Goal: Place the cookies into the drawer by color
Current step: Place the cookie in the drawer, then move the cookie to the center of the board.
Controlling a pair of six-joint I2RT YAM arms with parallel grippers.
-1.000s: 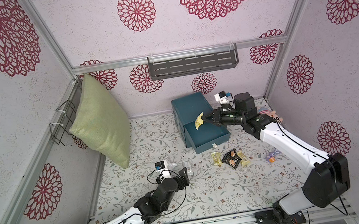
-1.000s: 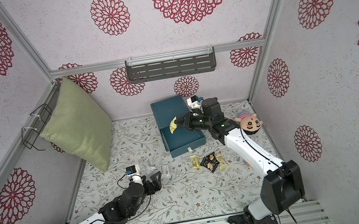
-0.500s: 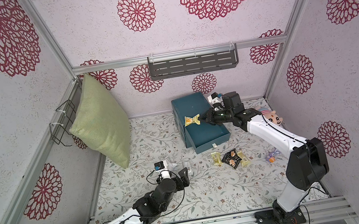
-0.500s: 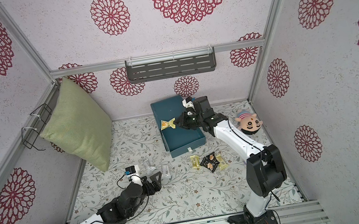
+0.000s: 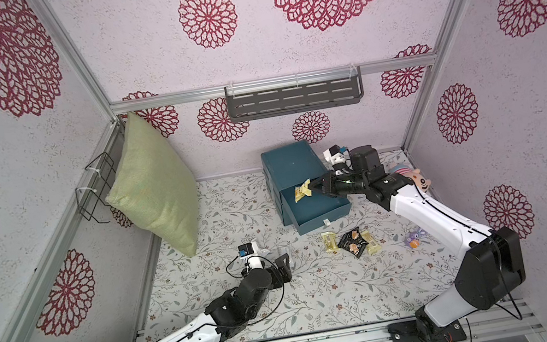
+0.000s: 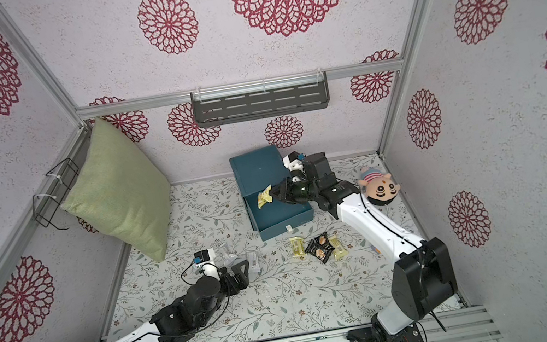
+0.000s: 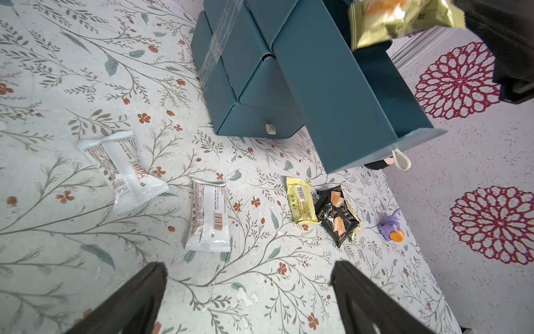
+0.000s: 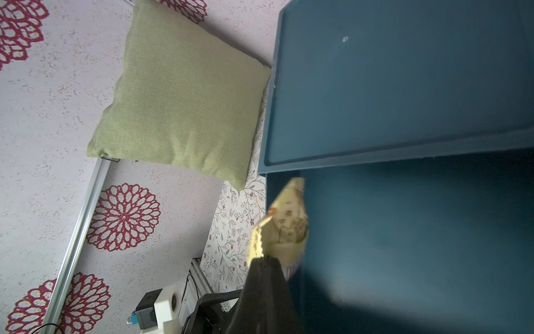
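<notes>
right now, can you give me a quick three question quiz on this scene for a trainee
1. True or false: the left gripper is shut on a black packet.
2. The right gripper holds: A) a yellow cookie packet; B) a green cushion; C) nothing.
3. How many white packets show in the left wrist view?

Key: 1 false, its jaws stand open and empty; 2 A; 3 two.

A black wire rack [image 5: 96, 187] hangs just beside a square sage-green fabric pillow [image 5: 152, 187]. Well apart from the pillow are a grey slotted metal shelf [image 5: 294, 99], a pink-faced plush doll [image 6: 381, 189] and a small purple plastic toy [image 7: 390, 224].
</notes>
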